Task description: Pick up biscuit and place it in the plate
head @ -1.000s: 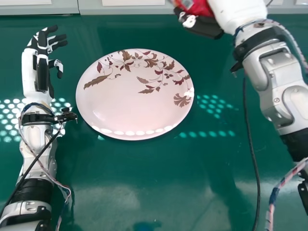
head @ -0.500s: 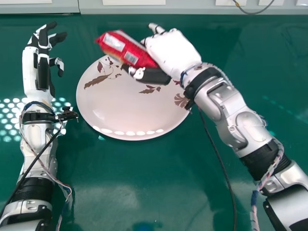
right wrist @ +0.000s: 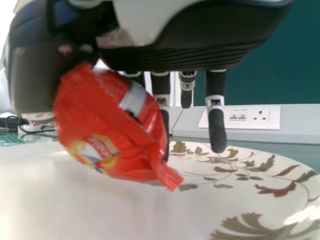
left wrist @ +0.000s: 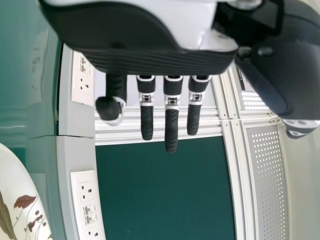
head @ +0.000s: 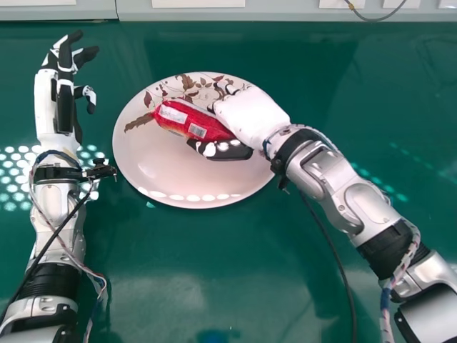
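Note:
In the head view my right hand (head: 250,118) is over the plate (head: 164,161), its thumb and fingers pinching the red biscuit packet (head: 189,120). The right wrist view has the packet (right wrist: 107,130) between the thumb and fingers of my right hand (right wrist: 200,47), low over the patterned plate (right wrist: 240,200); whether it touches the plate I cannot tell. At the table's left, my left hand (head: 57,93) stays idle with relaxed fingers, beside the plate and holding nothing.
The green table (head: 250,271) lies around the plate, with light spots on it. A grey ledge (head: 285,12) runs along its back edge. A black cable (head: 335,264) hangs from my right forearm.
My right hand came in from the back right with the packet, then moved lower over the plate. The left arm has hardly moved.

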Available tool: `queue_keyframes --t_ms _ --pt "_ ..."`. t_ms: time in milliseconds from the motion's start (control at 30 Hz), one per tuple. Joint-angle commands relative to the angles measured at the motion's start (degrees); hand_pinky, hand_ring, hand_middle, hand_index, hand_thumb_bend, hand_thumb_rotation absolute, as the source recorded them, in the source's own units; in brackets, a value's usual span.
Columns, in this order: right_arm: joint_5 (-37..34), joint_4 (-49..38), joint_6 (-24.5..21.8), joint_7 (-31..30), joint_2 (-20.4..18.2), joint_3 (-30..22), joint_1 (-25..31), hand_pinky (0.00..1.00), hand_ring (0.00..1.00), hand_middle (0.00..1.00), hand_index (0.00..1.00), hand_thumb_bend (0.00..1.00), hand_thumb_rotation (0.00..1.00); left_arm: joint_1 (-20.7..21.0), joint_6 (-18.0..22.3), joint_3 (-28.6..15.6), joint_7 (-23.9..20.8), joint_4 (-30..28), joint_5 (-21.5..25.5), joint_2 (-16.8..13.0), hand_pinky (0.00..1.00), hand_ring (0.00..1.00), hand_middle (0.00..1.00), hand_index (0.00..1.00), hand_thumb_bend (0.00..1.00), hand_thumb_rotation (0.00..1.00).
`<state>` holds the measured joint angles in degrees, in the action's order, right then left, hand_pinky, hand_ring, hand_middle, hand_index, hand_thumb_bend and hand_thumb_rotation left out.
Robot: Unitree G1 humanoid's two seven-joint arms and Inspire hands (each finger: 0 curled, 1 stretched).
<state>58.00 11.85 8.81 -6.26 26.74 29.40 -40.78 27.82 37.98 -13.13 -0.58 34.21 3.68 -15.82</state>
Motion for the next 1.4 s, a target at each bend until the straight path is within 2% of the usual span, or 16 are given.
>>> queue_keyframes --t_ms 0,133,200,300,367,400,433,467,533,567,767,967,1067,1200,1267,1367 --pt "0.71 0.38 0.79 1.64 0.72 -0.12 -0.23 0.35 0.42 0.52 0.49 0.50 0.00 -0.45 0.57 -0.67 0.35 1.44 0.76 0.13 0.00 0.81 0.75 0.86 0.88 1.00" --pt "0.50 1.11 0.64 0.76 0.70 -0.87 -1.00 0.32 0.42 0.54 0.49 0.49 0.00 -0.52 0.51 -0.67 0.46 1.21 0.80 0.25 0.00 0.80 0.74 0.83 0.85 1.00" --pt "-0.33 1.07 0.24 -0.15 0.56 -1.45 -1.02 0.30 0.40 0.50 0.55 0.49 0.00 -0.51 0.59 -0.65 0.50 1.39 0.81 0.23 0.00 0.80 0.74 0.83 0.86 1.00" --pt "-1.02 0.43 -0.78 -0.74 0.22 -2.36 -0.57 0.29 0.40 0.49 0.56 0.49 0.00 -0.59 0.75 -0.57 0.43 1.47 0.67 0.22 0.00 0.80 0.73 0.83 0.87 1.00" --pt "-1.45 -1.58 -3.32 -4.26 -0.26 -2.99 -0.18 0.27 0.40 0.51 0.61 0.51 0.00 -0.58 0.71 -0.54 0.41 1.49 0.61 0.22 0.00 0.80 0.73 0.83 0.88 1.00" --pt "-1.60 -2.86 -4.63 -6.52 -0.31 -3.21 -0.05 0.30 0.43 0.55 0.65 0.75 0.10 -0.55 0.79 -0.55 0.51 1.60 0.71 0.26 0.00 0.80 0.72 0.83 0.88 1.00" --pt "-1.37 -3.93 -5.36 -7.94 -0.06 -3.26 0.02 0.42 0.58 0.69 0.73 0.87 0.21 -0.53 0.90 -0.55 0.37 1.69 0.62 0.32 0.00 0.80 0.72 0.83 0.88 1.00" --pt "-0.97 -4.72 -5.76 -8.76 0.33 -3.21 0.05 0.56 0.73 0.82 0.82 0.94 0.32 -0.51 0.99 -0.55 0.21 1.74 0.56 0.43 0.00 0.80 0.72 0.83 0.88 1.00" --pt "-0.33 -6.02 -6.26 -9.66 1.06 -3.24 0.09 0.75 0.92 0.96 0.96 0.99 0.49 -0.46 1.24 -0.53 0.33 1.89 0.69 0.54 0.00 0.78 0.71 0.82 0.88 1.00" --pt "-0.02 -6.57 -6.30 -9.44 1.39 -3.34 0.20 0.80 0.96 0.98 0.98 0.99 0.55 -0.52 1.28 -0.50 0.45 1.81 0.80 0.60 0.00 0.78 0.70 0.82 0.89 1.00" --pt "-0.58 -8.56 -7.06 -6.50 1.51 -5.61 1.67 0.90 1.00 1.00 1.00 1.00 0.69 -1.39 0.16 -0.07 -0.05 -0.01 0.12 0.86 0.00 0.82 0.70 0.83 0.91 1.00" --pt "-1.01 -13.03 -11.30 -6.15 0.33 -8.85 4.30 0.94 1.00 1.00 1.00 1.00 0.75 -2.66 -1.37 0.10 -0.18 -2.31 0.00 1.21 0.00 0.85 0.74 0.84 0.87 1.00" --pt "-0.88 -16.74 -13.84 -5.13 0.14 -11.33 6.58 0.90 1.00 1.00 1.00 1.00 0.76 -2.89 -1.50 0.09 -0.28 -2.31 -0.19 1.45 0.00 0.83 0.72 0.82 0.96 1.00" --pt "-2.20 -23.70 -18.03 -5.35 -0.02 -16.72 10.89 0.88 1.00 1.00 1.00 1.00 0.75 -2.85 -1.36 0.66 -1.63 -1.61 -1.93 1.94 0.00 0.82 0.73 0.79 1.00 1.00" --pt "-3.64 -26.46 -19.87 -5.52 -0.86 -19.05 12.77 0.80 1.00 1.00 1.00 1.00 0.72 -2.86 -1.30 0.98 -2.07 -1.38 -2.48 2.24 0.00 0.86 0.76 0.81 1.00 1.00" --pt "-11.34 -32.49 -24.41 -9.12 -3.54 -24.59 16.13 0.69 0.95 1.00 0.98 1.00 0.63 -2.19 -0.72 1.35 -1.88 0.41 -2.90 2.14 0.00 0.93 0.80 0.86 1.00 1.00"
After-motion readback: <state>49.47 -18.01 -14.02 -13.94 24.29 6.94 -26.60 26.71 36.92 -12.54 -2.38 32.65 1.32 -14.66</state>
